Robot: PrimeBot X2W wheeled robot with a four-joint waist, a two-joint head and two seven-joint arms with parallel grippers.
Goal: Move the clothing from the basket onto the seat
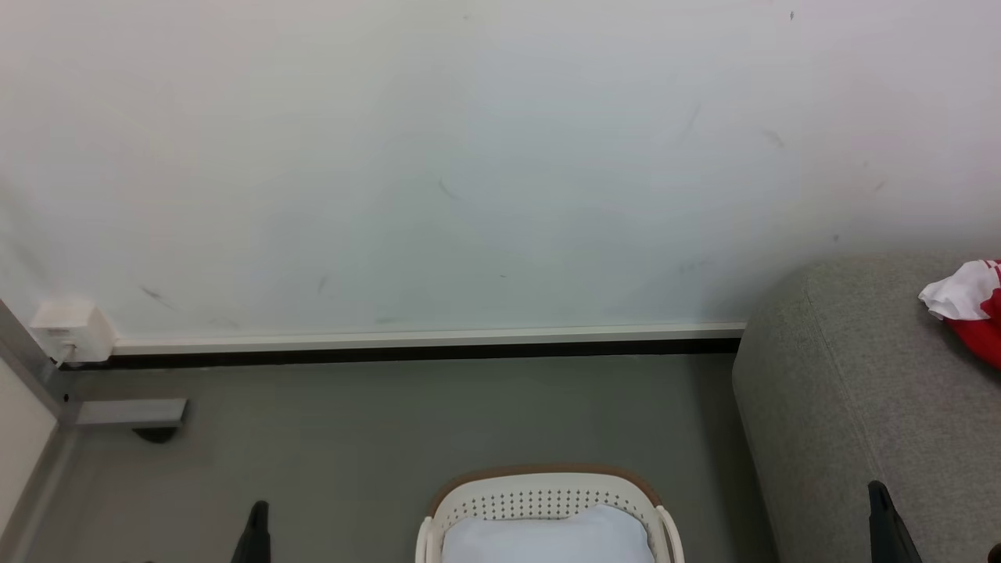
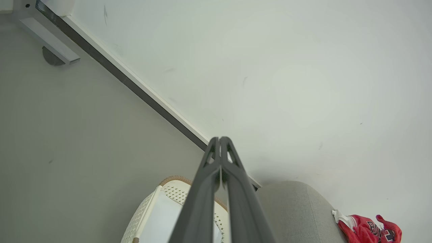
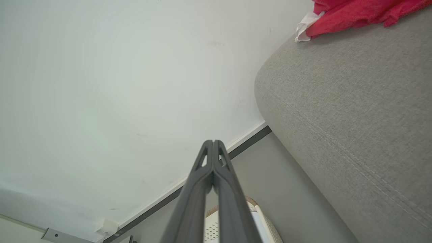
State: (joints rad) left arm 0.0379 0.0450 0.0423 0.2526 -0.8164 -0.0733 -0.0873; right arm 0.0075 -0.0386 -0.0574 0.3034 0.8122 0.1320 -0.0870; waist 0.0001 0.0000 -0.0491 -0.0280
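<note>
Soft red-and-white clothing (image 1: 972, 306) heaped on grey woven-fabric seat (image 1: 852, 391) | oval cream perforated plastic basket (image 1: 539, 494), pale pad (image 1: 547, 539) inside | left claw (image 2: 220, 139), right claw (image 3: 213, 141) pinched closed, empty: transfer likely done

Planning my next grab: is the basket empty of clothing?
Seemingly empty: the basket holds a pale pad where visible; red clothing lies on the seat; near end cropped.
</note>
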